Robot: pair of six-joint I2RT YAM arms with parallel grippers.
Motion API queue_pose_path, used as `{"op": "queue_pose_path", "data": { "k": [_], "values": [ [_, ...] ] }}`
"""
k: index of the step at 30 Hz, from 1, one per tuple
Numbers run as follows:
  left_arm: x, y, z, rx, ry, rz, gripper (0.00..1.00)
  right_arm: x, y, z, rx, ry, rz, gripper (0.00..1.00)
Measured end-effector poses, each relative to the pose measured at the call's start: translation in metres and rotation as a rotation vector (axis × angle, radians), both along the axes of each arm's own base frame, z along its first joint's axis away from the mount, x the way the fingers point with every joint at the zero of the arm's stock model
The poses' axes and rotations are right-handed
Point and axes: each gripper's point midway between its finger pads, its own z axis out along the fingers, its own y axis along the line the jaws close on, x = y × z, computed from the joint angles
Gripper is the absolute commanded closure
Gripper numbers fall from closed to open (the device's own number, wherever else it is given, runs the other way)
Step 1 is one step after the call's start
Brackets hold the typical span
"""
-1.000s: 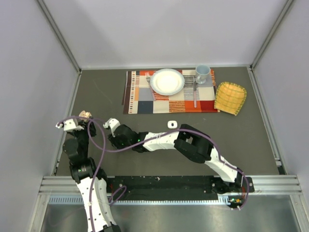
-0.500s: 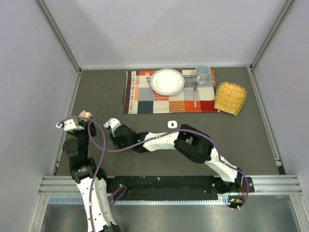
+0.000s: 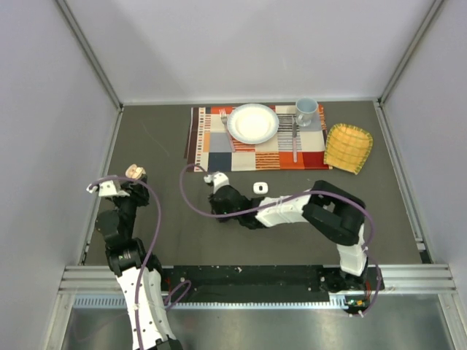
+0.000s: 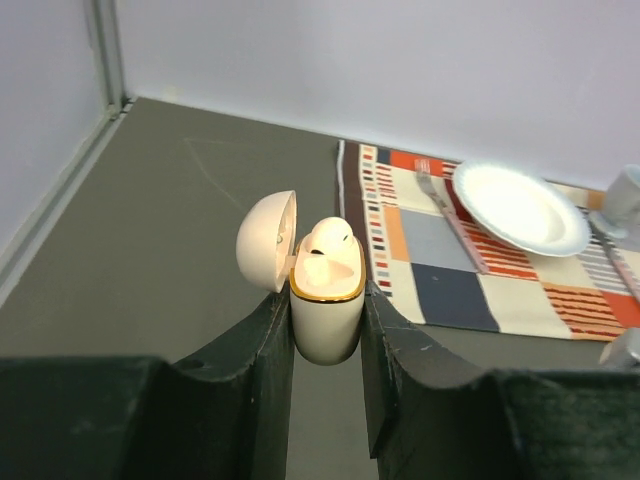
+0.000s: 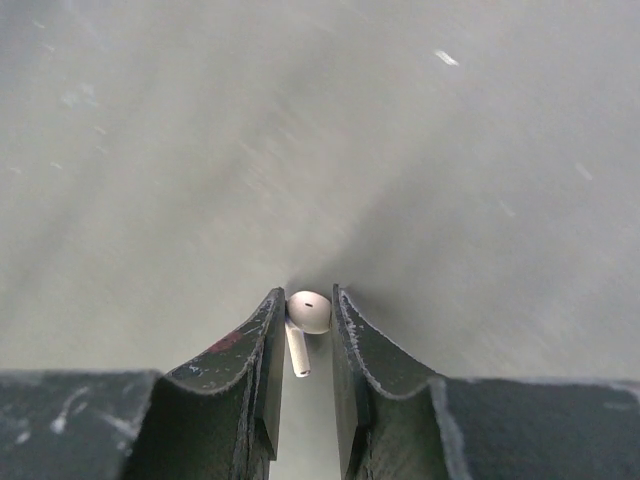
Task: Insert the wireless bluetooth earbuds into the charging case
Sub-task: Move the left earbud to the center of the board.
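A matte grey table [image 3: 160, 146] sits between pale walls. The left gripper [image 4: 326, 300] clamps the glossy, rounded, gold-rimmed case [image 4: 325, 330], its lid open and a pale earbud [image 4: 325, 242] already seated. The right gripper [image 5: 307, 296], well apart from the case, pinches a smooth white earbud [image 5: 309, 312] with a short stem, not yet inserted.

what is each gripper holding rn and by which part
The left gripper clamps the open charging case by the sides of its lower body. The right gripper pinches an earbud by its head.
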Motion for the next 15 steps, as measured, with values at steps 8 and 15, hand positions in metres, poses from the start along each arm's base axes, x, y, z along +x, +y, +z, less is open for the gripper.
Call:
{"op": "queue_pose_path", "data": {
  "k": [8, 15],
  "values": [
    [0.001, -0.042, -0.003, -0.084, -0.095, -0.230, 1.00, -0.017, -0.096, -0.003, -0.008, 0.048, -0.194, 0.78],
    [-0.005, -0.095, 0.011, -0.110, -0.140, -0.520, 1.00, -0.035, -0.167, 0.003, 0.064, 0.065, -0.382, 0.77]
  ]
}}
